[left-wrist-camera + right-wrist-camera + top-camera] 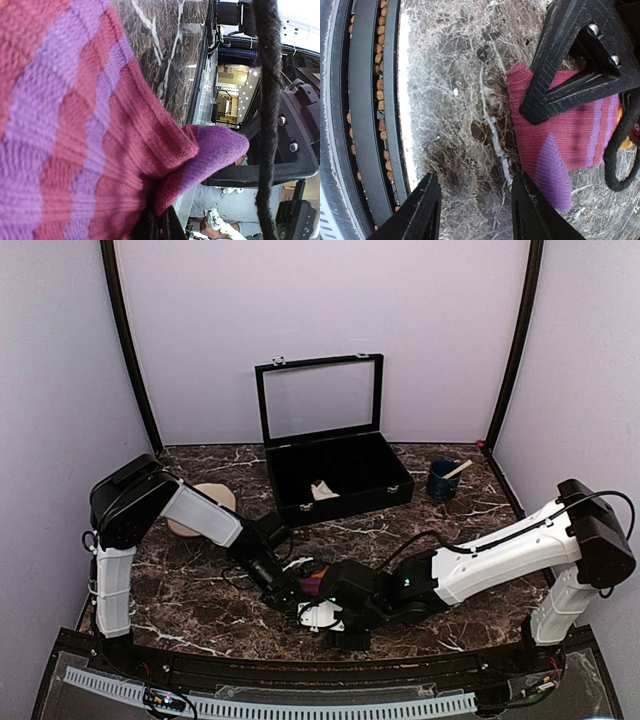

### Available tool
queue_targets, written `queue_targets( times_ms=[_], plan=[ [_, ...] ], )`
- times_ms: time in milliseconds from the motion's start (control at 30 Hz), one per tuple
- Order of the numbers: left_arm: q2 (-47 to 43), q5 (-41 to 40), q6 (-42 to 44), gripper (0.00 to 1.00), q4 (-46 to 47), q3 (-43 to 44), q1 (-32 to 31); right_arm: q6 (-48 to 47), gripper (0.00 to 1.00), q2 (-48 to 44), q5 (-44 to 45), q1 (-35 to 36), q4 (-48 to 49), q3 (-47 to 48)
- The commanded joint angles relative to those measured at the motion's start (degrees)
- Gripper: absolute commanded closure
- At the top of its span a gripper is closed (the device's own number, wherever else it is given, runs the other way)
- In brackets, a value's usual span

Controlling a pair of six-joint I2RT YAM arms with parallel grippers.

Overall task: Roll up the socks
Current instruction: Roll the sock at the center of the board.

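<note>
My left claw (297,592) is closed right down. The striped sock (100,140) is bunched so close against that wrist's lens that its magenta and purple bands fill most of the view. The pinch itself is buried under the knit, so I take it I have hold of the fabric more from how it is drawn up than from seeing my fingertips bite. My right claw (474,175) stands a good way open with nothing in it. Only bare marble shows between its two black fingers (427,210), and the inner one sits just beside the sock's purple toe (555,175); I cannot tell whether it touches. From that right wrist I can see the sock lying on the dark marble table (470,90), toe toward the near edge. One dark triangular finger of my left claw comes down over its ribbed magenta part, and a bit of orange cuff (625,142) shows at the far side. The two claws meet low over the middle of the table's near half, the arms reaching in from either side. Further out, a black rail (370,100) runs along the near edge. A black case (330,475) with its glass lid raised stands at the back. A dark blue cup (441,481) with a wooden stick in it is to the right of the case, and a round beige disc (205,502) lies behind my left arm.
</note>
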Motion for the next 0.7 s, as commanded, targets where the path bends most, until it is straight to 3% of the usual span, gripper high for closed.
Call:
queue_targets(
  times_ms=[0,667],
  plan=[
    [0.3,1.6,1.8,1.0,-2.2,0.7,0.5,-1.8,0.55,1.7,0.9,0.1,1.5,2.4],
    [1.7,2.4,3.1,1.0,-4.0,1.9,0.6,-4.3,0.55,2.9,-0.6,-3.4,1.7,2.7]
  ],
)
